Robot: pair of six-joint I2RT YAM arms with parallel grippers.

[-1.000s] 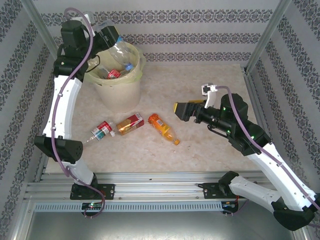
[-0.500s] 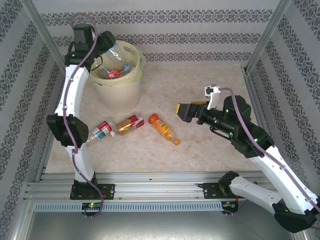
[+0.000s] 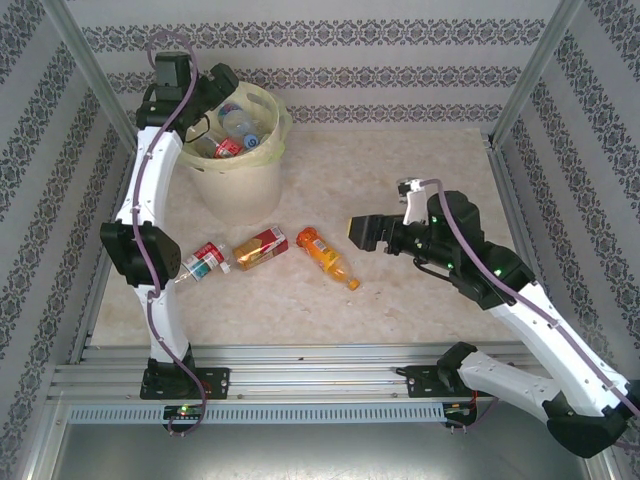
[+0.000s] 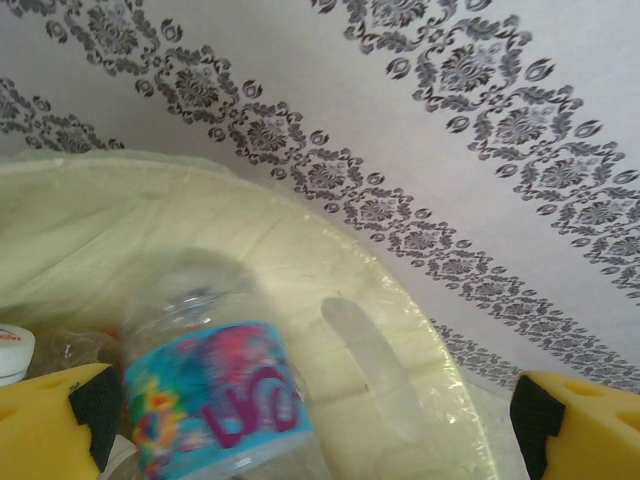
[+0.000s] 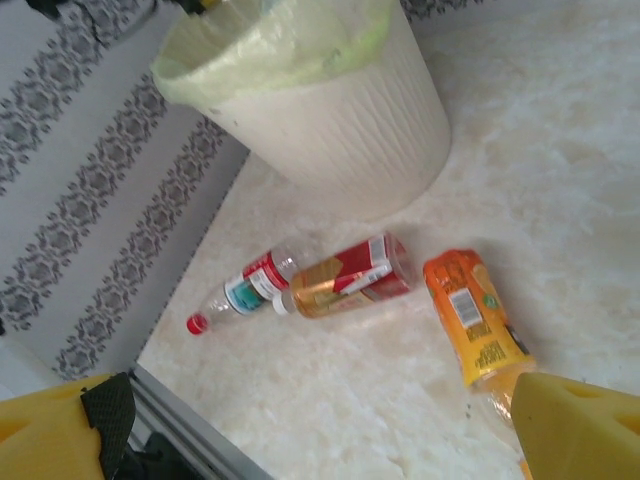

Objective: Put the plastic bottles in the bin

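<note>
My left gripper (image 3: 222,84) hangs open over the far rim of the cream-yellow bin (image 3: 236,187). A clear bottle with a blue label (image 4: 215,400) lies blurred inside the bin's liner (image 4: 400,330), beside the left finger of my left gripper (image 4: 320,430) and not held. Several bottles (image 3: 238,122) lie in the bin. Three bottles lie on the table: a red-capped one (image 3: 205,261), a red-and-gold one (image 3: 262,247) and an orange one (image 3: 326,256). My right gripper (image 3: 364,231) hovers open to the right of the orange bottle (image 5: 470,315).
The bin (image 5: 340,130) stands at the back left near the patterned wall. The red-capped bottle (image 5: 245,290) and the red-and-gold bottle (image 5: 350,280) touch end to end in front of it. A metal rail runs along the table's near edge (image 3: 300,355).
The left gripper has let go of the blue-labelled bottle, which has dropped into the bin. The right gripper has sunk slightly.
</note>
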